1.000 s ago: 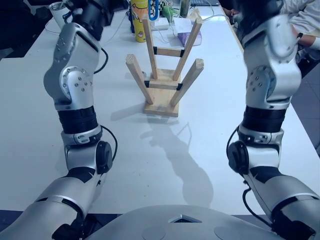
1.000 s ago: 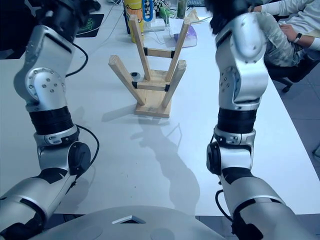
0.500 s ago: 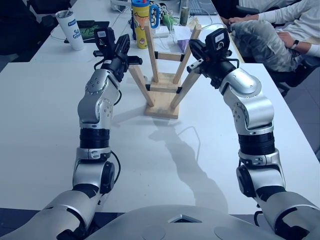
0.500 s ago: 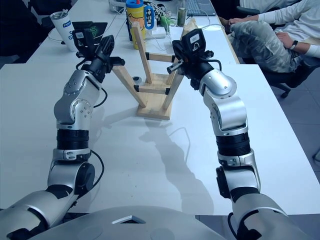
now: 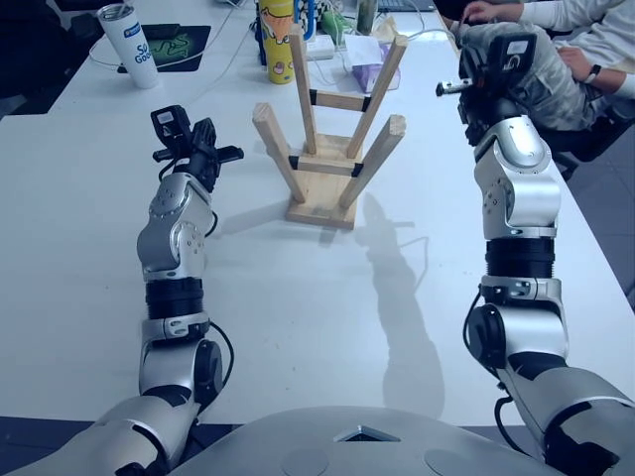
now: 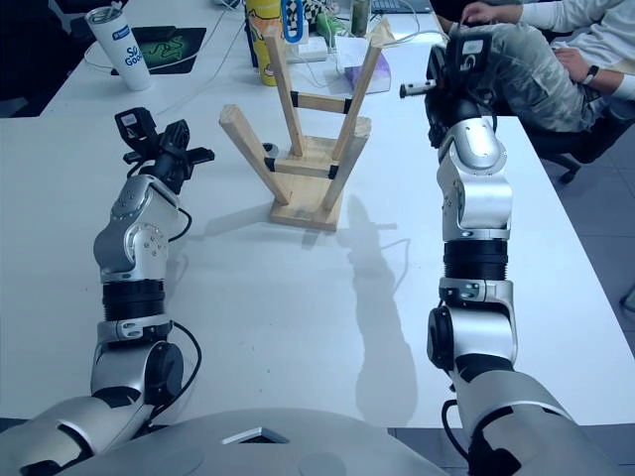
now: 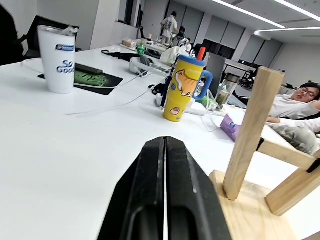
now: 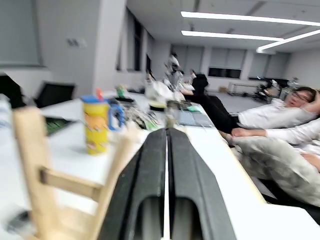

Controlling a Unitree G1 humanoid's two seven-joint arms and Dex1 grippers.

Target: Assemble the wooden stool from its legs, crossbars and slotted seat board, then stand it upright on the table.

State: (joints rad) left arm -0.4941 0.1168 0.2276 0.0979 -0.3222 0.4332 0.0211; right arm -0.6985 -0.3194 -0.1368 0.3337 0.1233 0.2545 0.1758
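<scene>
The wooden stool [image 5: 322,164] rests upside down in the middle of the table, its seat board [image 5: 319,212] flat on the surface. Its legs point up and splay outward, joined by crossbars [image 5: 337,101]. My left gripper [image 5: 234,154] hovers just left of the stool's near left leg [image 7: 250,130], shut with nothing in it and a small gap to the wood. My right gripper [image 5: 444,88] is raised to the right of the stool, beyond its right legs, also shut and holding nothing. In each wrist view the two black fingers [image 7: 180,180] press together.
Behind the stool stand a yellow mug [image 5: 278,40] and a purple packet [image 5: 375,74]. A white tumbler [image 5: 129,45] and a dark mat [image 5: 189,45] sit at the back left. A person sits off the table's right back corner. The near half of the table [image 5: 298,327] is bare.
Half a second ago both grippers were at the stool's upturned legs. Both have since drawn away outward, the left to the left, the right down and to the right. The stool stays inverted.
</scene>
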